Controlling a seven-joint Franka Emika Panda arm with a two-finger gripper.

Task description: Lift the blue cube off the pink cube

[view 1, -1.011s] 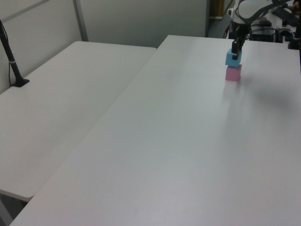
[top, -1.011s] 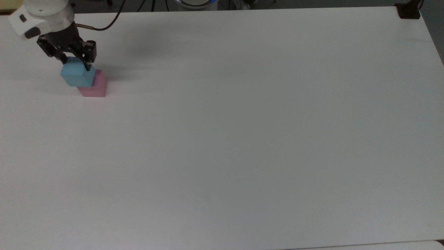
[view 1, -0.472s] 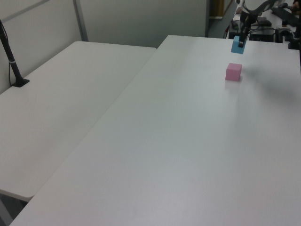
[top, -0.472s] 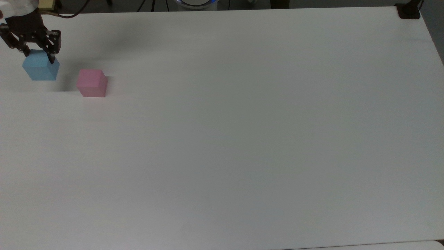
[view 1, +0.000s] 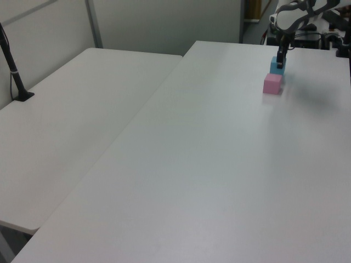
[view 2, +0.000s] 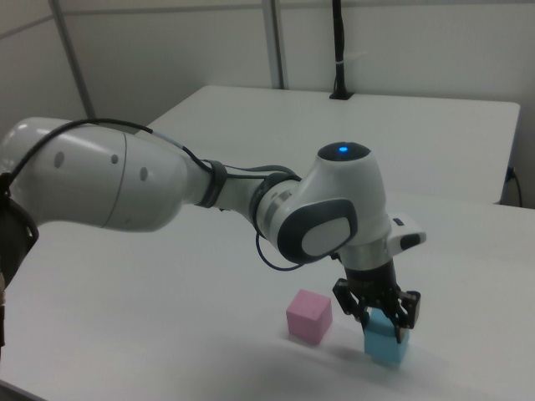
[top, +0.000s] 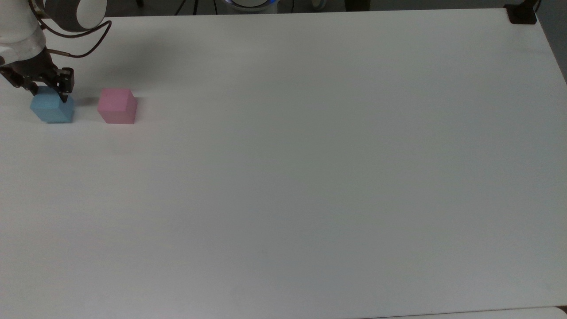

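Two cubes sit near the tabletop (top: 283, 177) far-left corner in the top view. We see the gripper (top: 48, 94) clamped on the blue cube (top: 52, 110), just beside the pink cube (top: 117, 105). We should release gently, then lift straight up.
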